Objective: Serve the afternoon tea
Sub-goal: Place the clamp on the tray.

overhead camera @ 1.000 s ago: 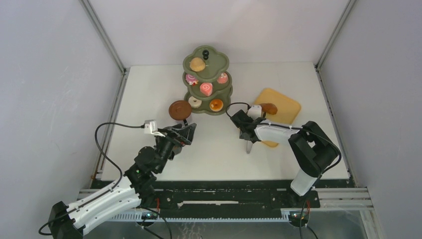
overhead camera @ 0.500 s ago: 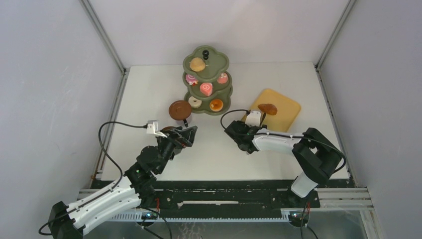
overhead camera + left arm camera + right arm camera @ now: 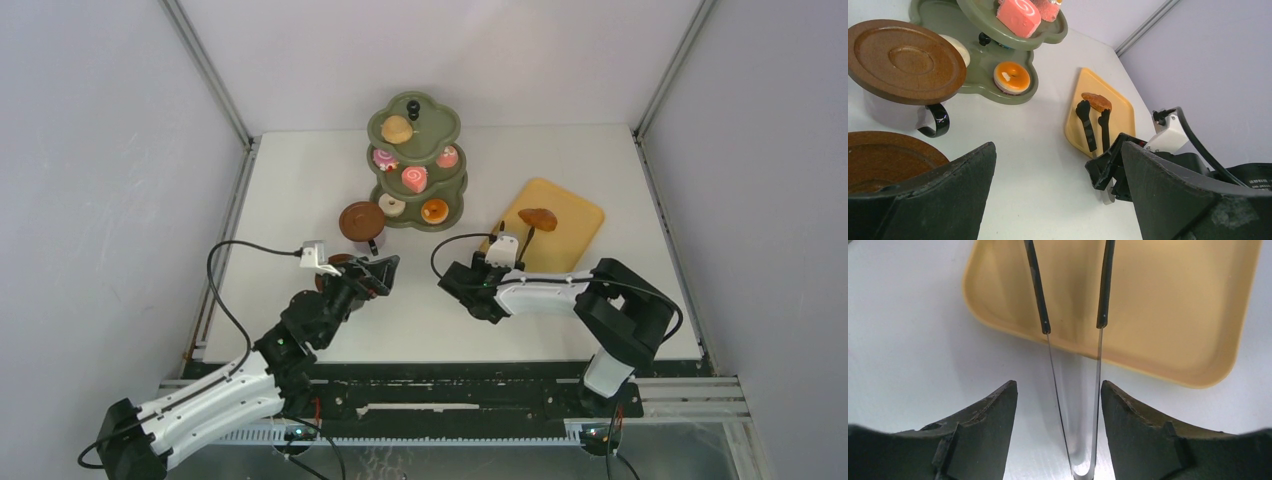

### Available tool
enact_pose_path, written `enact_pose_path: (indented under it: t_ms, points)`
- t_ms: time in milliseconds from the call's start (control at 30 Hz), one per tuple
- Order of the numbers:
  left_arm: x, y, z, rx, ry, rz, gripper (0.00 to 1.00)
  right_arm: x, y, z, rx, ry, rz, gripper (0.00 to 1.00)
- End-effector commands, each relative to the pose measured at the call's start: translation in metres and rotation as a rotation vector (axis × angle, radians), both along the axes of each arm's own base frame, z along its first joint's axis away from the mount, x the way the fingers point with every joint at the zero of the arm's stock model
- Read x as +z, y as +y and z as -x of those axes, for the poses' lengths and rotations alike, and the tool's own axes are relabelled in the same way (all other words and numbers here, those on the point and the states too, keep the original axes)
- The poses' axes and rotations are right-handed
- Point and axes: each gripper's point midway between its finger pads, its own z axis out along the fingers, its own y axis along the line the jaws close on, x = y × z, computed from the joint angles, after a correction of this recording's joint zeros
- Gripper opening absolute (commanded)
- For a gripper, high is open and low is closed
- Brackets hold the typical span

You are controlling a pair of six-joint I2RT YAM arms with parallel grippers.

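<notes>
Right wrist view: right fingers parted and loose astride the tongs, which lie from tray onto worktop, likely for gripping them to lift the bun; left fingers wide by the cups, near the filled stand.

**Two-arm manipulator: outer body.**
White shells and black joints are shown on the left arm and right arm; looped black cables and dark wedge-shaped fingers are fitted.
</notes>
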Motion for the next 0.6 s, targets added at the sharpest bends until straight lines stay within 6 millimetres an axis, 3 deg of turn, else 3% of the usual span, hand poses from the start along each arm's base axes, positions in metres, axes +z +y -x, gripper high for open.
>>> enact_pose_path:
  t_ms: [0,567]
  points:
    - [0.036,-0.003,0.002,-0.016,-0.065,0.084,1.00,-0.002,-0.008,-0.004,-0.052,-0.039,0.007,0.70]
    - [0.031,-0.008,-0.001,-0.019,-0.064,0.090,1.00,-0.005,-0.021,-0.023,-0.100,-0.047,0.014,0.64]
